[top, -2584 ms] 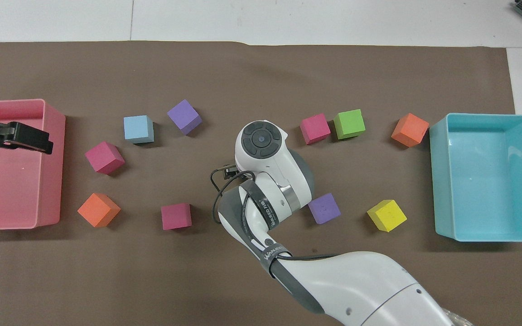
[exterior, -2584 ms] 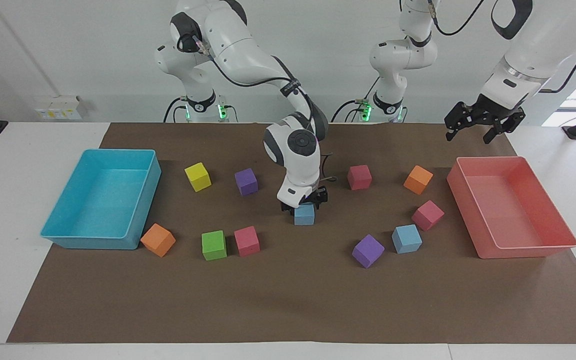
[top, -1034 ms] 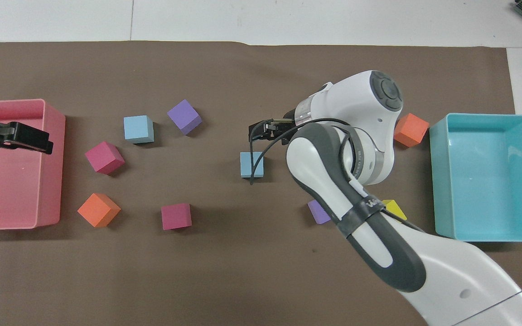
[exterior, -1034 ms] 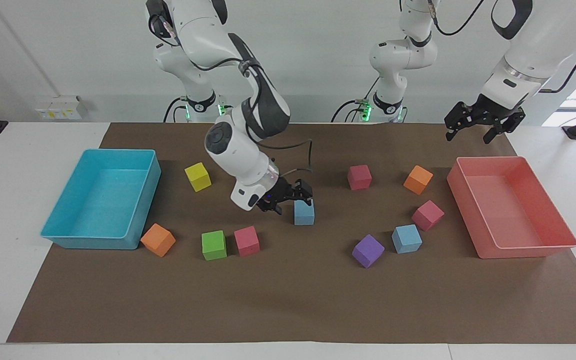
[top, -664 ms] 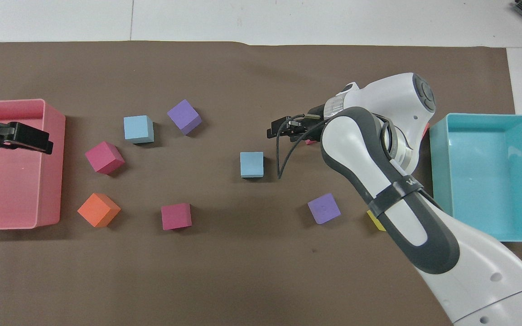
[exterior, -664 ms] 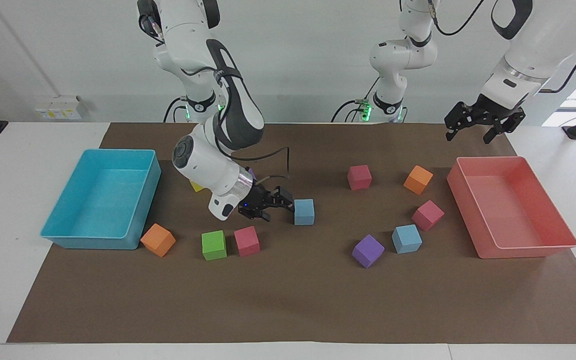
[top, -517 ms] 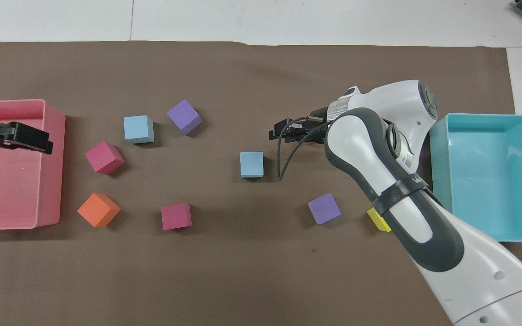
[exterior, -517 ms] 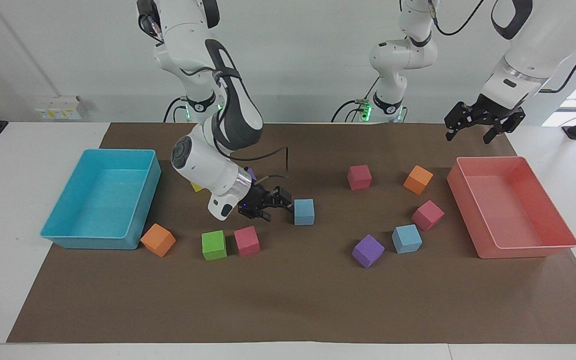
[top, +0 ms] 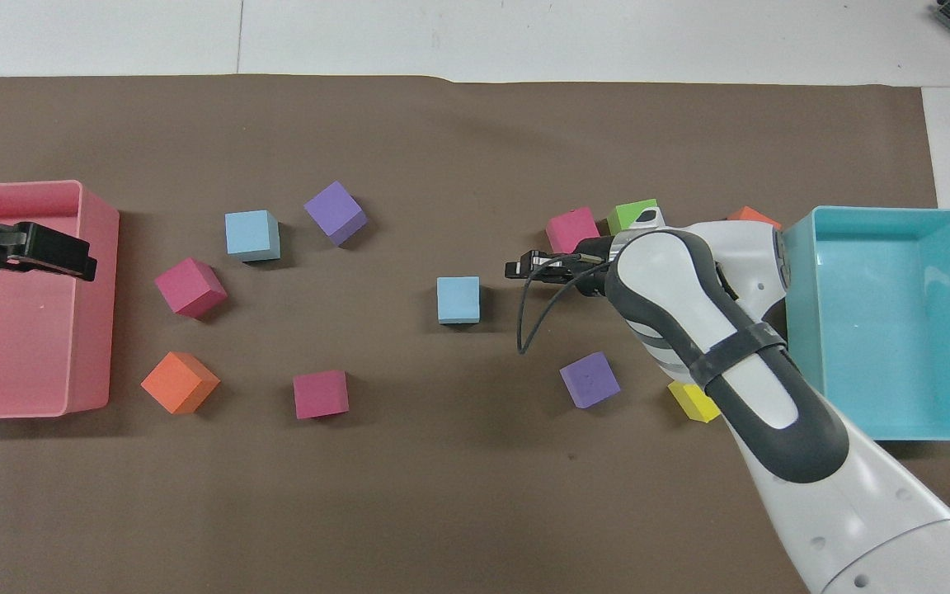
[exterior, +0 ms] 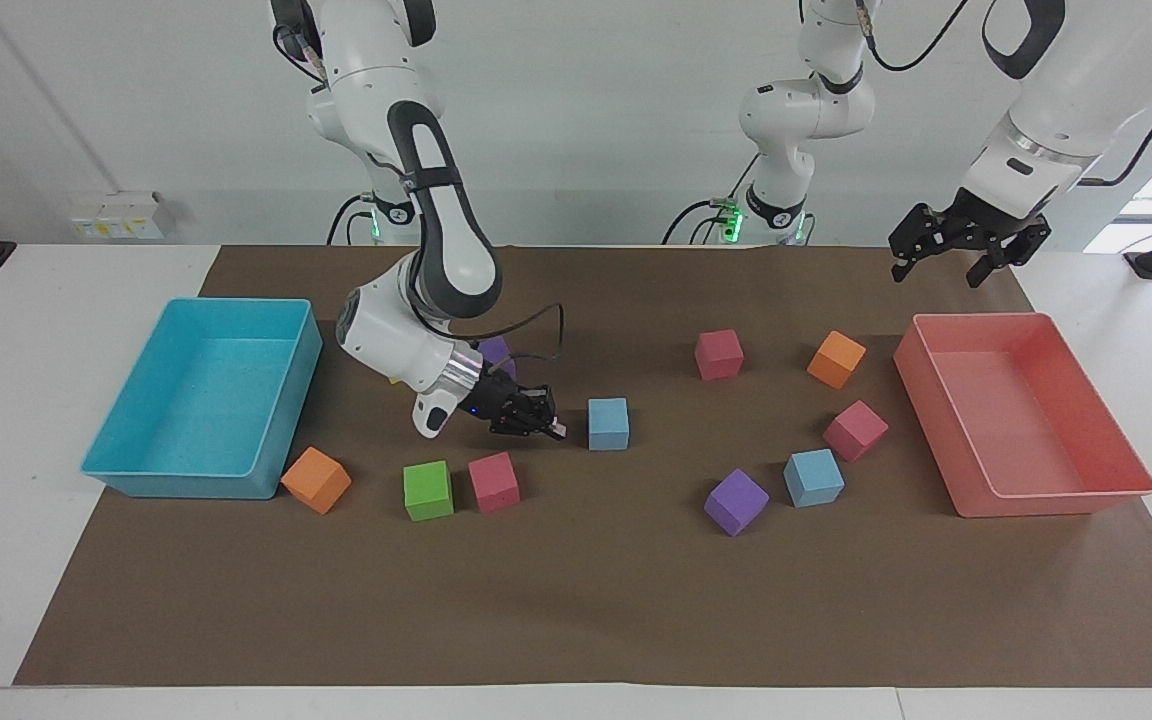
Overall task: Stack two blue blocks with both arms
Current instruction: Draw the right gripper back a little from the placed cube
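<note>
Covering most of a white table (exterior: 56, 620), a brown paper mat (exterior: 576, 600) carries scattered foam cubes and two trays in a plain room with a pale grey wall (exterior: 616, 120). One blue block (exterior: 608, 424) sits alone near the middle of the mat. The second blue block (exterior: 814, 477) lies toward the left arm's end, beside a purple cube (exterior: 736, 502) and a pink cube (exterior: 855, 431). The two blocks are well apart and neither rests on the other.

The right gripper (exterior: 548, 428) is low over the mat just beside the middle block, toward the right arm's end, its fingertips pinched together on nothing and pointing at the block without touching it. The left arm waits, its left gripper (exterior: 939, 262) raised with fingers spread apart over the mat's edge by the pink tray (exterior: 1056, 495).

A turquoise tray (exterior: 281, 420) stands at the right arm's end of the mat, with an orange cube (exterior: 316, 480) against its corner. A green cube (exterior: 428, 490) and another pink cube (exterior: 493, 482) sit side by side close to the right gripper. In the overhead view the white tabletop (top: 524, 37) shows past the mat's edge farthest from the robots.
</note>
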